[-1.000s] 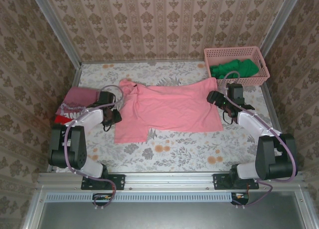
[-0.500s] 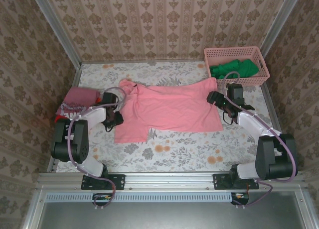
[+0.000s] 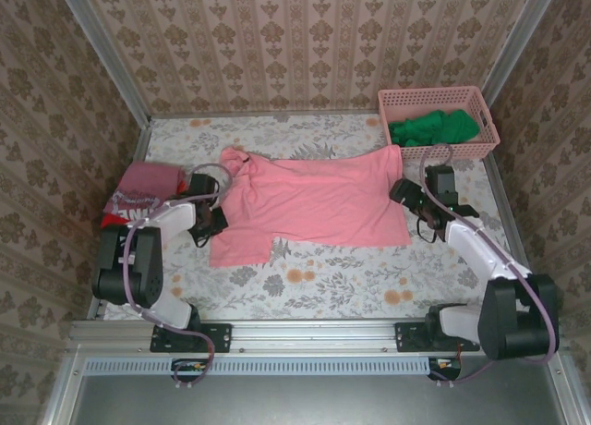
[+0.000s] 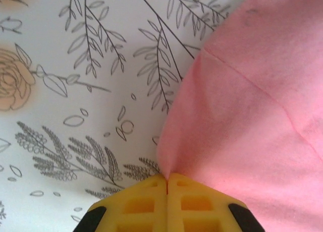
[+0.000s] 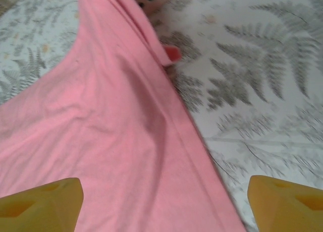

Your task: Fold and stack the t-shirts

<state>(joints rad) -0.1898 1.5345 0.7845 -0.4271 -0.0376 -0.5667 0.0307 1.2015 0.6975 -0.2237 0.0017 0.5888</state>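
From above, a salmon-pink cotton t-shirt lies spread at the centre of the floral worktop. The left gripper is at its 9 o'clock edge and the right gripper at 3 o'clock. A folded dusty-red t-shirt sits farther out at 9 (white lettering showing).

Left wrist: the left gripper is clenched on the salmon-pink cotton t-shirt at its edge.

Right wrist: the right gripper stands released, fingers wide, over the shirt's edge.

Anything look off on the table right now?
The salmon-pink t-shirt lies skewed and rumpled: its far-left end is bunched up, and its far-right corner reaches the pink basket. Nothing else stands out.
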